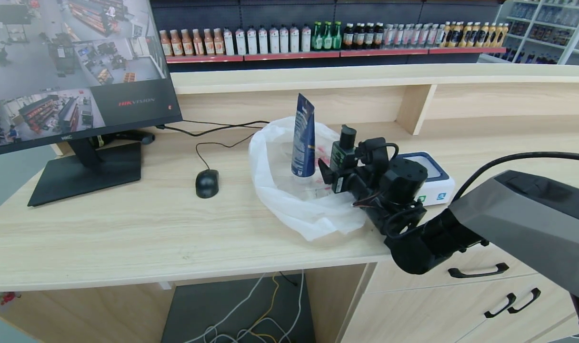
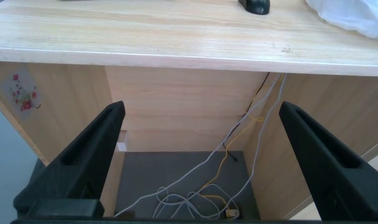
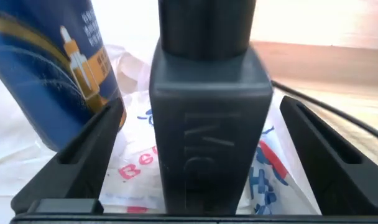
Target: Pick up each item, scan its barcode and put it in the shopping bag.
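Your right gripper (image 3: pixel 201 109) stood spread around one dark, square-shouldered bottle (image 1: pixel 343 155), with gaps at both sides, over the crinkled white plastic bag (image 1: pixel 289 209). One glossy blue tube (image 1: pixel 304 138) stood upright in that bag. Your left gripper (image 2: pixel 201 109) hung spread in front of the pale wood-grain counter (image 1: pixel 127 233). One mouse (image 1: pixel 207 183), one monitor (image 1: pixel 65 66) and one white scanner (image 1: pixel 434 183) sat on top; shop shelves (image 1: pixel 327 53) of drinks ran behind.
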Controlling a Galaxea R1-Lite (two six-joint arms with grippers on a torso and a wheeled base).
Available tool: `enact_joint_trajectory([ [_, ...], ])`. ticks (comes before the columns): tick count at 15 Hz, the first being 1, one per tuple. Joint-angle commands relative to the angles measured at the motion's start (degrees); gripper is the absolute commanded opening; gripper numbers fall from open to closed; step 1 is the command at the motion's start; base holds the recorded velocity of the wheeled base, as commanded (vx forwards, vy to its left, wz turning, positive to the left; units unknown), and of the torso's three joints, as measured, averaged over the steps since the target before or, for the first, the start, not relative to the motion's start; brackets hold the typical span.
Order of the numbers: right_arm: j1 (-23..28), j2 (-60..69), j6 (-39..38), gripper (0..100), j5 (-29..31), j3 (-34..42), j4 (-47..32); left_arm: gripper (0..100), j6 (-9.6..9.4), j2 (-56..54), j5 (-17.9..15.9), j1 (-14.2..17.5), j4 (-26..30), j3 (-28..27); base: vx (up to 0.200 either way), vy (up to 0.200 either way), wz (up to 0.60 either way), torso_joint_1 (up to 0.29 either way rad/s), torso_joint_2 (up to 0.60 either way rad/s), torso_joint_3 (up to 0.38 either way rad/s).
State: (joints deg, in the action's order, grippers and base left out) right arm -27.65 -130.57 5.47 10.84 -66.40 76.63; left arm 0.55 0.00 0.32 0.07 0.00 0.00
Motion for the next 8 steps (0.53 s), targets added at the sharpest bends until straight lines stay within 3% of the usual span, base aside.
enact_joint_trajectory([
  [1, -0.13, 3.04, 0.15, 100, 0.06, 1.01, 0.27, 100, 0.07, 0.0, 0.03, 0.01, 0.0, 0.0, 0.0, 0.0, 0.0, 0.0, 0.0, 0.0],
  [5, -0.13, 8.76, 0.42, 100, 0.15, 5.49, 1.24, 100, -0.02, 0.0, 0.03, 0.01, 0.0, 0.0, 0.0, 0.0, 0.0, 0.0, 0.0, 0.0],
  [8, -0.13, 16.23, 0.15, 100, -0.38, 16.74, 6.95, 100, -0.02, 0.0, 0.03, -0.07, 0.0, 0.0, 0.0, 0.0, 0.0, 0.0, 0.0, 0.0],
])
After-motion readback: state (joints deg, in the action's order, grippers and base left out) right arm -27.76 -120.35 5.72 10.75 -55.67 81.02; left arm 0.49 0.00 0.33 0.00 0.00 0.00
